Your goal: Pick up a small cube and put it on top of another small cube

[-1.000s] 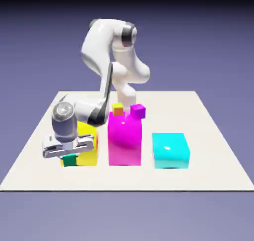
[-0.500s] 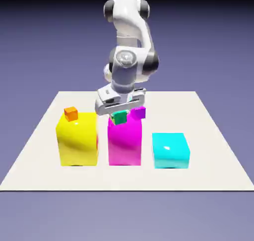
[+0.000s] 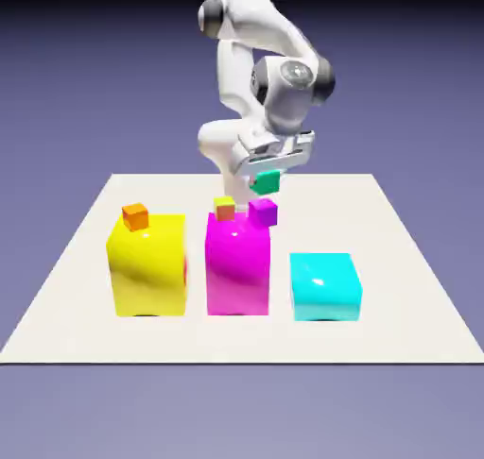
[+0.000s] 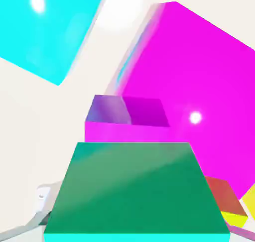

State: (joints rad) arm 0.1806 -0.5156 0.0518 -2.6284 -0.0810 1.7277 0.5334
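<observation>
A big cyan block (image 3: 325, 285) stands nearest the tabletop's (image 3: 416, 287) front edge, toward the exterior view's right, with a big magenta block (image 3: 237, 263) at the front middle and a big yellow block (image 3: 146, 263) to the exterior view's left, the last carrying a tiny orange cube (image 3: 135, 216) on its top. On the magenta block's back edge sit a tiny yellow-and-orange cube (image 3: 225, 208) and, at the back corner toward the exterior view's right, the tiny purple cube (image 3: 263, 211). Above that corner the gripper (image 3: 268, 176) hangs with the tiny teal-green cube (image 3: 267, 180) clamped between the jaws, clear of the purple cube and not yet touching it.

The hand view shows the green cube's face (image 4: 134, 188) large at the bottom and the purple cube (image 4: 127, 110) just beyond it, so the two look roughly but not exactly lined up. The target perches at the very corner of the magenta block. A descent that lands off-centre, or a release from too high, would likely tip the green cube off, or nudge the purple one over the edge. The yellow-and-orange cube nearby leaves little room on that side for a jaw to pass.

Half a second ago the gripper hung lower, over the magenta block's middle; it has since risen and swung toward the exterior view's right, carrying the green cube to above the purple one.
</observation>
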